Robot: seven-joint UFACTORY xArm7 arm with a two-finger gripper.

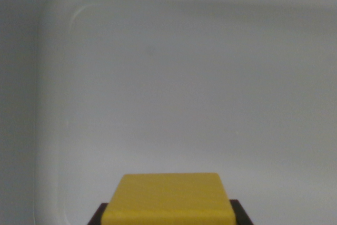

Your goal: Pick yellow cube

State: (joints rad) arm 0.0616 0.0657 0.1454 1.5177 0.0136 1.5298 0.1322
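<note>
At six o'clock, the yellow cube [168,198] sits between dark edges, apparently my gripper [169,215]; whether I clasp it, I cannot tell, above a pale tray [52,77].

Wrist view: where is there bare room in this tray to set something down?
Nearly all of the white tray floor is bare: the whole stretch from the rounded rim at the top and the wrist view's left down to the yellow cube. The only crowded spot is bottom centre, where the cube sits with dark gripper fingers flanking it. Whether they are clamped on it cannot be told.
</note>
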